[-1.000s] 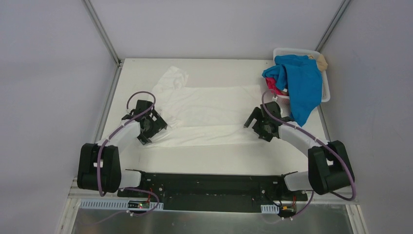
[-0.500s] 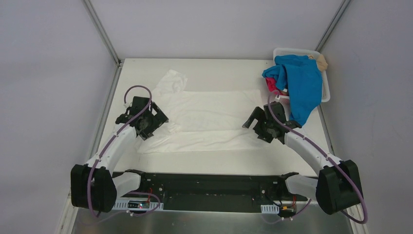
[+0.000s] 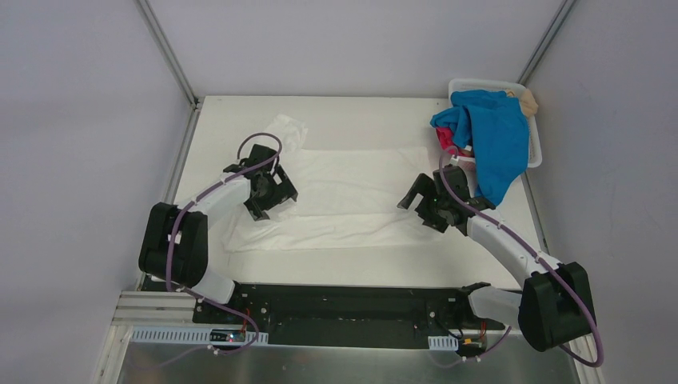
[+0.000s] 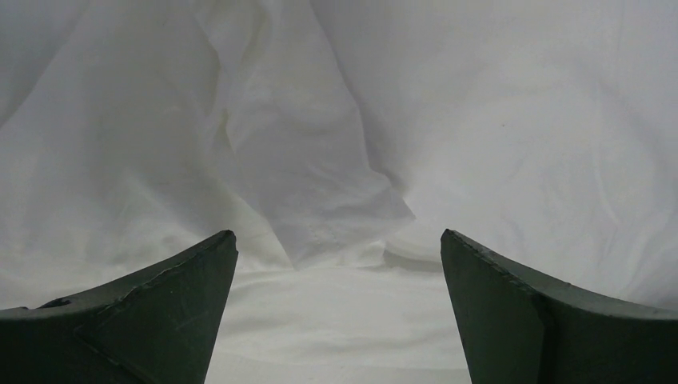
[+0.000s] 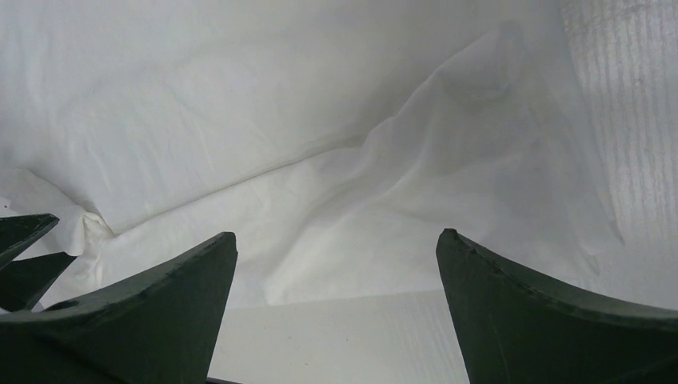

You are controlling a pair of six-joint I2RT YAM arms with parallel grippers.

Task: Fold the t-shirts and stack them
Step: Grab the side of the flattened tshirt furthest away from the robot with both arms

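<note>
Left gripper (image 3: 268,196) is the mover here. Half a second ago it sat at the very edge of the white t-shirt (image 3: 352,188), on the end farthest from the basket (image 3: 484,82). Now it has slid in toward the basket's side and hangs over that far end of the cloth, with the left arm's elbow tucked in closer behind it. The wrist view shows its fingers spread wide over rumpled white fabric, with a folded flap lying between them and nothing pinched.

Right gripper (image 3: 422,210) has barely budged over that half second. It sits over the shirt end nearest the basket, just in front of the basket's near corner. Its fingers are apart too, over a wrinkled corner of white cloth with a strip of bare table (image 3: 360,264) showing at the near edge. It has no grip on anything.

The white t-shirt itself lies spread flat on the table beside the basket, sleeve end away from it, much as it lay a moment ago. The sleeve on the far side from the arms pokes out, and the near hem is bunched in soft ridges.

Nothing has changed over at the basket. The blue t-shirt (image 3: 500,140) is draped over its near rim and spills down onto the table. The pink t-shirt (image 3: 444,142) peeks out on the side facing the white shirt, and the tan t-shirt (image 3: 528,100) shows at the back corner.
</note>
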